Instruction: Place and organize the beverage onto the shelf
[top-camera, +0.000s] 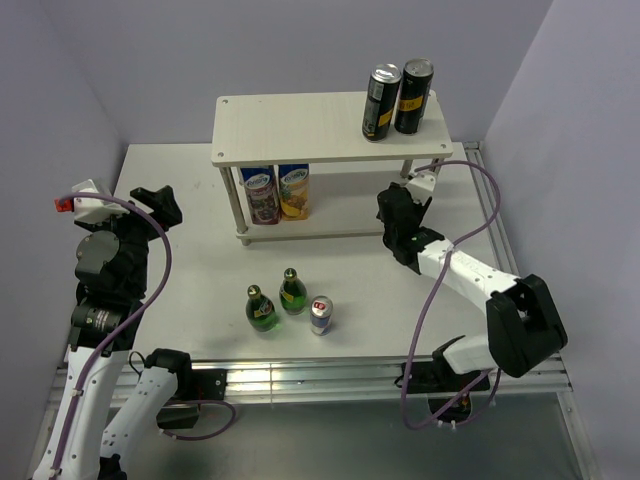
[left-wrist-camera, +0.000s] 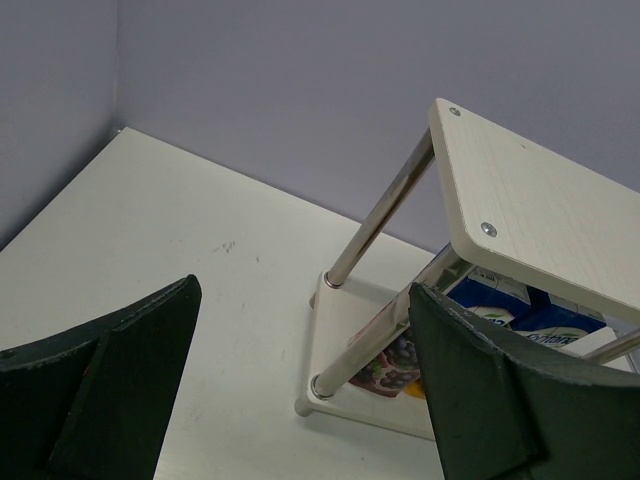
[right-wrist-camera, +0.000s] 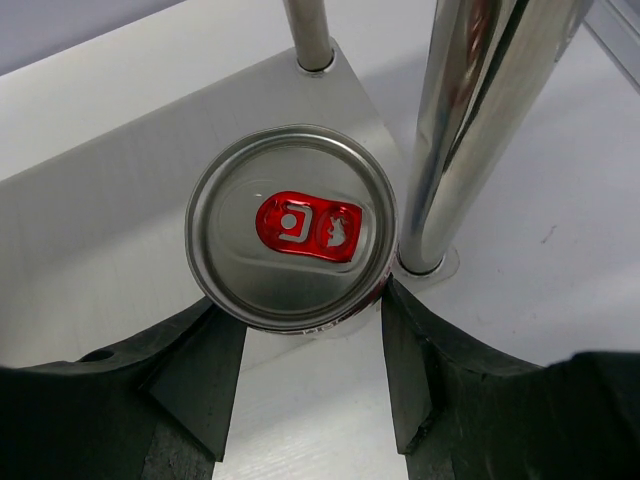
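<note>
The shelf (top-camera: 300, 125) stands at the back centre, with two tall black cans (top-camera: 381, 100) (top-camera: 413, 95) on the right of its top board. Two green bottles (top-camera: 260, 310) (top-camera: 292, 293) and a slim blue-and-silver can (top-camera: 321, 315) stand on the table in front. My right gripper (top-camera: 398, 215) is at the lower board's right front corner. In the right wrist view its fingers (right-wrist-camera: 300, 330) close on either side of a silver-topped can with a red tab (right-wrist-camera: 290, 228), upright on the lower board (right-wrist-camera: 100, 200) beside a chrome leg (right-wrist-camera: 470, 130). My left gripper (top-camera: 160, 205) (left-wrist-camera: 305, 400) is open and empty, left of the shelf (left-wrist-camera: 540, 200).
Two juice cartons (top-camera: 262, 193) (top-camera: 294, 190) stand on the left of the lower board; they also show in the left wrist view (left-wrist-camera: 500, 315). Walls close in the table at the back and both sides. A metal rail (top-camera: 330, 375) runs along the near edge.
</note>
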